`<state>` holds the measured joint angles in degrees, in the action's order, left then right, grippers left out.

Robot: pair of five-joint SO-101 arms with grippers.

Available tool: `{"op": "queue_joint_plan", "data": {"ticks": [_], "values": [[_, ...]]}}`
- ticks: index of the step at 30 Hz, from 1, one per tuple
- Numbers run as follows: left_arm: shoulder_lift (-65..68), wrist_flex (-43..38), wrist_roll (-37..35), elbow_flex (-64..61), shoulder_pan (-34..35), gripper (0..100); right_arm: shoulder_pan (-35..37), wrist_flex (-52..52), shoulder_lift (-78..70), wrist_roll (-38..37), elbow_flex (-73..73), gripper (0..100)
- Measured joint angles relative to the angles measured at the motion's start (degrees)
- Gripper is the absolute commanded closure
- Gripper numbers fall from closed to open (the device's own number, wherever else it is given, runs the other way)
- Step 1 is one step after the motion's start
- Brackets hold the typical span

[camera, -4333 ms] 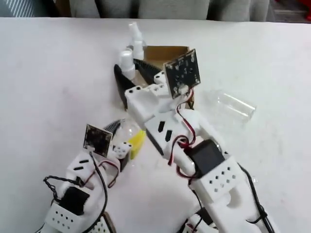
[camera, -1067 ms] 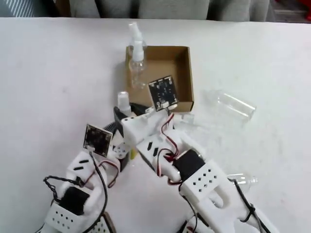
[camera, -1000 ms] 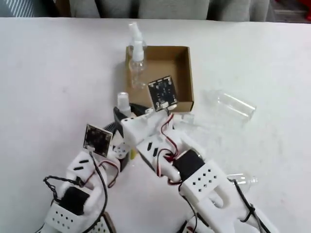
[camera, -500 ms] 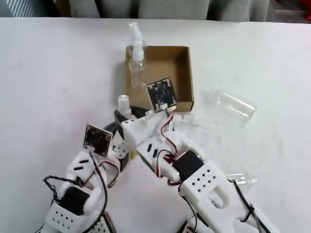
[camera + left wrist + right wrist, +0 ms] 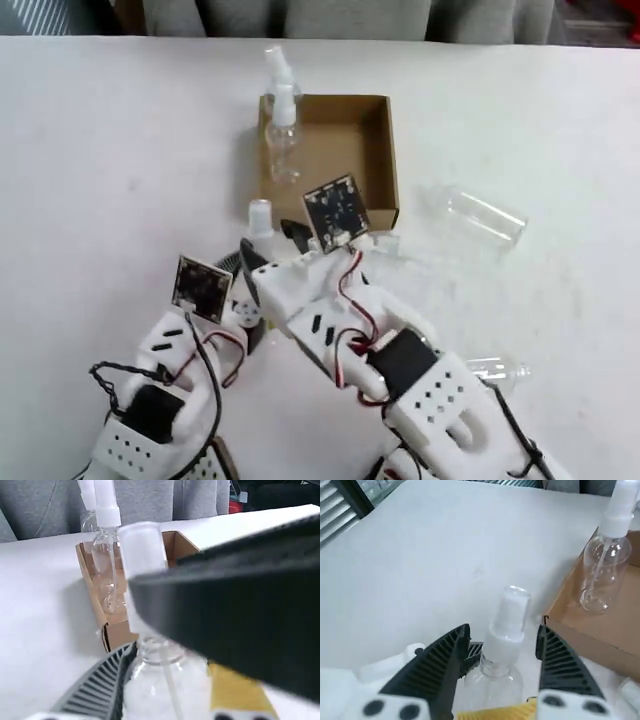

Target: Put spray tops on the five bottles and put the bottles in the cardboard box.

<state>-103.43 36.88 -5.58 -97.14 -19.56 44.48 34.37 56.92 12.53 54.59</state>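
- Since the earliest frame the right arm has drawn back from the cardboard box (image 5: 340, 140), leaving a capped bottle (image 5: 283, 140) standing in its left side. In the last half second the right gripper (image 5: 503, 630) has rolled slightly and its jaws have parted.
- Those jaws stand spread on either side of the spray top (image 5: 507, 617), seemingly clear of it, either letting go or lining up a fresh grip.
- The left gripper (image 5: 170, 672) pinches the clear bottle (image 5: 160, 695) just below its neck, upright, just near of the box's near-left corner. It probably acts as a vise so the top can be worked from above. The dip tube already runs down inside, so the top looks seated.
- A second capped bottle (image 5: 275, 62) rises at the box's far-left corner; whether inside or behind, I cannot tell.
- Two uncapped bottles lie on their sides: one (image 5: 485, 218) right of the box, one (image 5: 497, 372) nearer, beside the right arm.
- The white table (image 5: 120, 150) ends at grey cloth (image 5: 350, 15), with slatted blinds (image 5: 40, 15) far left.
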Motion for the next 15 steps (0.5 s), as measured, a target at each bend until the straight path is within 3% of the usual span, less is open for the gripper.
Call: {"op": "queue_joint_plan", "data": {"ticks": [8, 12, 15], "values": [[0.0, 0.0, 0.0, 0.0, 0.1, 94, -0.1, 0.0, 6.9, -2.9, 0.0, 83.5], [0.0, 0.0, 0.0, 0.0, 0.1, 94, -3.3, 0.0, 8.3, -3.0, 0.0, 99.2], [0.0, -1.8, 0.0, 0.0, 0.1, 94, -6.7, 0.0, 8.2, -3.0, -0.1, 94.9]]}}
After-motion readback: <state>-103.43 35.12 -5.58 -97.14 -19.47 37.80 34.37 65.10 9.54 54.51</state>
